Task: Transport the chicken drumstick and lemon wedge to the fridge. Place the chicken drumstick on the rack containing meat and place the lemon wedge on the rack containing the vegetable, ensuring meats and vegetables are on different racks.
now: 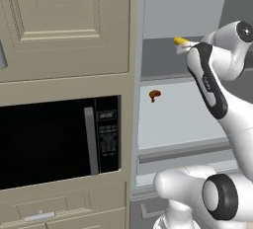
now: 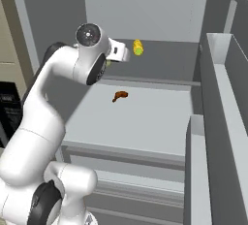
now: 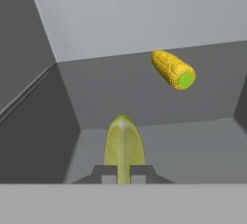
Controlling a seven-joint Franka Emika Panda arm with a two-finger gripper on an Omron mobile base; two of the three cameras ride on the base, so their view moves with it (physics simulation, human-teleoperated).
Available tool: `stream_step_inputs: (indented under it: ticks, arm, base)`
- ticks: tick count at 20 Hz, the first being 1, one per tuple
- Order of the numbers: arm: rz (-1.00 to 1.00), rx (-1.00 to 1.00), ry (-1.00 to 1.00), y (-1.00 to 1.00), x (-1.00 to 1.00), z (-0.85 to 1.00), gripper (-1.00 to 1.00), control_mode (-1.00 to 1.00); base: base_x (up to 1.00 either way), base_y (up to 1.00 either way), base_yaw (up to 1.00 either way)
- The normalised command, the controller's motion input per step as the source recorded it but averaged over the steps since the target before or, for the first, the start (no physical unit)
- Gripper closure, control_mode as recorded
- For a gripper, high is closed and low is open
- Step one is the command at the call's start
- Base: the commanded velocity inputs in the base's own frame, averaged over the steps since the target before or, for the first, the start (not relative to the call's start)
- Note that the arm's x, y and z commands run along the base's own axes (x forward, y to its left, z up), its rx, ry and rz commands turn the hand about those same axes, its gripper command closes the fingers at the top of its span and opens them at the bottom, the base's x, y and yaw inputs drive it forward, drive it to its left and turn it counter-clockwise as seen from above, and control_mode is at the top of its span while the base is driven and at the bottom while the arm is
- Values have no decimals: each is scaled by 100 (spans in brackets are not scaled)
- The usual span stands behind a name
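So the robot's hand (image 3: 123, 174) is clamped tight on the pale yellow-green lemon wedge (image 3: 124, 143), which sticks out from between the two dark fingertips (image 3: 107, 172) and points into the fridge. In the hand view the wedge hangs over the dark grey upper rack (image 3: 144, 97). The bumpy yellow cob of corn with a green cut end (image 3: 173, 69) sits on that same rack, further back than the wedge and off to the right, clearly apart from it, near the pale back wall of the fridge.

From the right base view you can see the white arm reaching in at upper rack height, with the corn (image 2: 138, 47) just past the wrist. In the left base view the corn (image 1: 181, 41) pokes out right beside the wrist, at the back of the upper rack (image 1: 163, 57).

One level below the corn is the light grey lower rack (image 2: 145, 122), and the small brown chicken drumstick (image 2: 119, 95) lies on it, towards the back. The left base view shows the same drumstick (image 1: 154, 95) down there on its own, well below the corn and well apart from the hand.

Left of the fridge there's a black built-in microwave (image 1: 59, 141) set in beige cabinets (image 1: 64, 25).
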Motion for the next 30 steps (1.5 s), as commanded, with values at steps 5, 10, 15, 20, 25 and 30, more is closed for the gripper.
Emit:
stream_step_inputs:
  ticks: [5,10,15,20,25,30]
  arm:
    - [0,0,3,0,84,-21,100,-100]
    - [0,0,0,-3,51,-24,100,-100]
    - [0,0,3,-1,32,-29,100,-100]
    - [0,0,9,0,30,-34,100,-100]
    - [0,0,2,-1,5,-11,-100,-100]
    - [0,0,-14,-2,-1,0,-100,-100]
  base:
    - [0,0,0]
    - [0,0,0]
    - [0,0,0]
    - [0,0,0]
    - [0,0,0]
    - [0,0,0]
